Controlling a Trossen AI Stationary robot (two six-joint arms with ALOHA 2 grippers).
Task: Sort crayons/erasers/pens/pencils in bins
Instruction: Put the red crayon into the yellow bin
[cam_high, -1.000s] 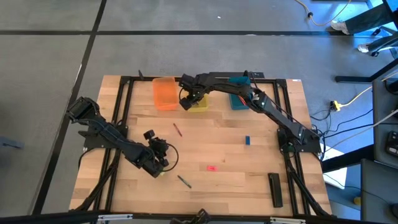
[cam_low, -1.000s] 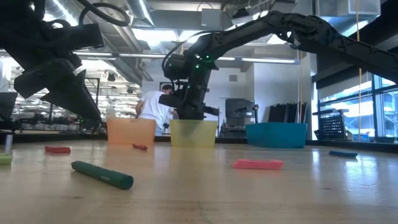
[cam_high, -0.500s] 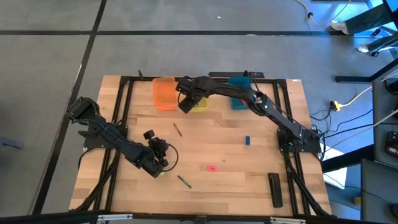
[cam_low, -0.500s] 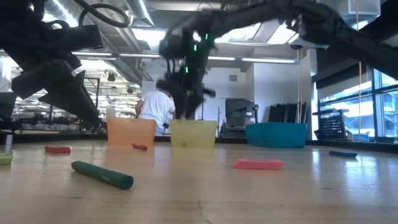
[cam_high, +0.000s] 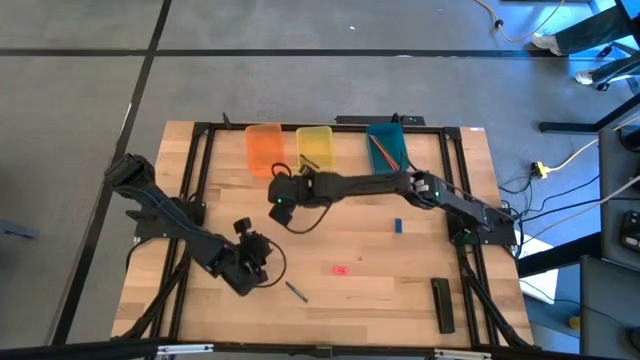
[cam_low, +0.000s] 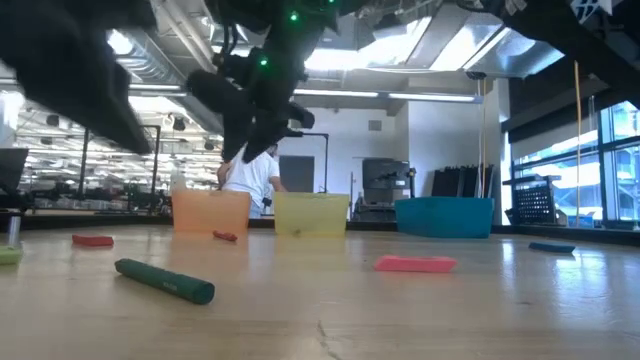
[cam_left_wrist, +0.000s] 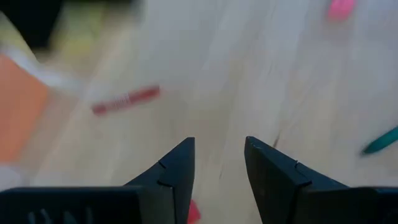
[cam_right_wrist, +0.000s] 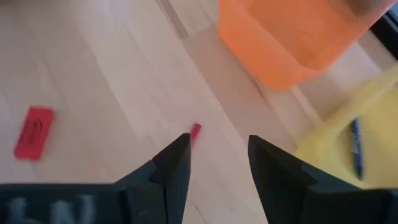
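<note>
My right end effector has pulled back from over the yellow bin toward the near left, fingers apart and empty, so I judge that drop done. It hangs over the reddish-brown crayon, which lies on the table just beyond its fingertips. My left end effector is moving, part open, near left.

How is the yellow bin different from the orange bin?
The yellow bin is yellow; the orange bin is orange. The yellow bin holds a blue pen; the orange bin looks empty from above. The orange bin ends the row; the yellow bin sits between it and the teal bin. Both are same-sized see-through tubs. The right gripper hovers open near them.
</note>
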